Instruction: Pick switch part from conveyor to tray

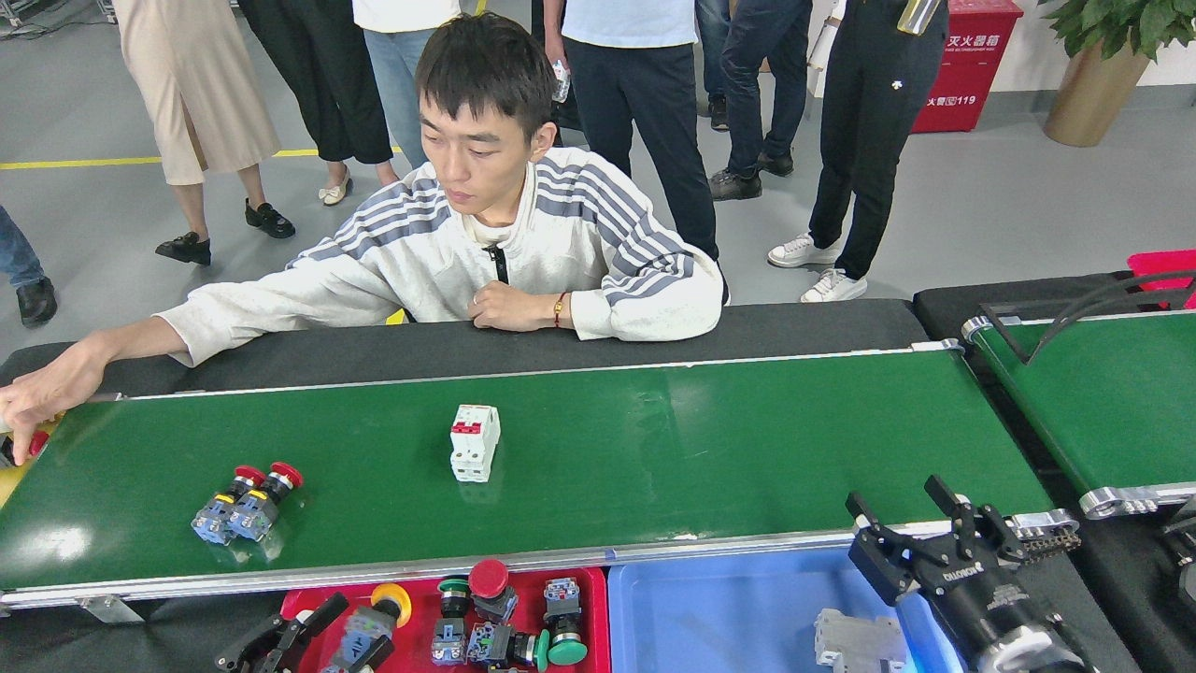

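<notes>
The left gripper is over the red tray, its fingers open beside a yellow-capped switch part. In this tray several other button switches lie together. On the green conveyor two red-capped switches rest side by side near the left end, and a white breaker stands at the middle. The right gripper hangs with fingers wide open above the blue tray, which holds a grey breaker. A person leans on the far edge.
</notes>
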